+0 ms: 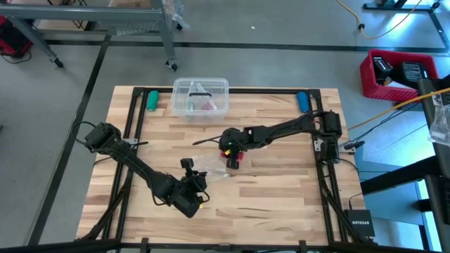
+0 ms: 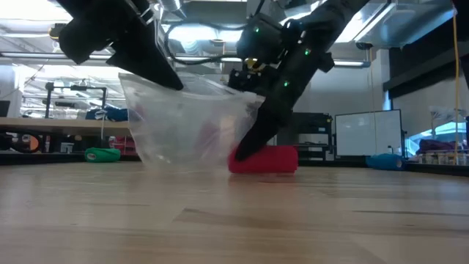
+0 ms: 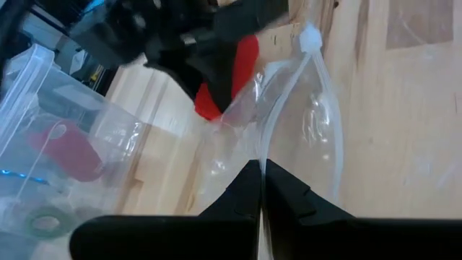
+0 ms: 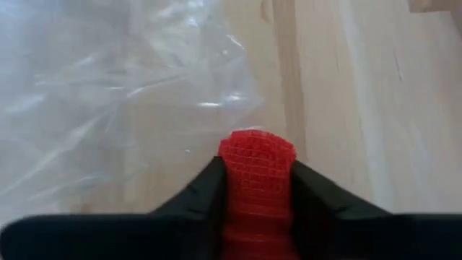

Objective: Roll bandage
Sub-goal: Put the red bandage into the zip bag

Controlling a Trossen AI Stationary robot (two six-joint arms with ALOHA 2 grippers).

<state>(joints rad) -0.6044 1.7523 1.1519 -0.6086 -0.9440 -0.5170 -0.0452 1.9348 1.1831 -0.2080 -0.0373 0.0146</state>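
red mesh-textured cloth bandage (image 4: 257,162), glossy crinkled clear plastic wrapper (image 2: 192,125), smooth pale wood table (image 1: 267,197)

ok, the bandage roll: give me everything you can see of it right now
The bandage is a small, tightly wound red roll of soft fabric; the right wrist view shows an open mesh-like weave. It lies on its side on the wooden table near the middle, apart from the clear box. The right gripper has one dark finger on each side of it, pressed against the roll. The clear plastic wrapper, pinched in the left gripper, sits right beside it and, from the low view, overlaps one end.
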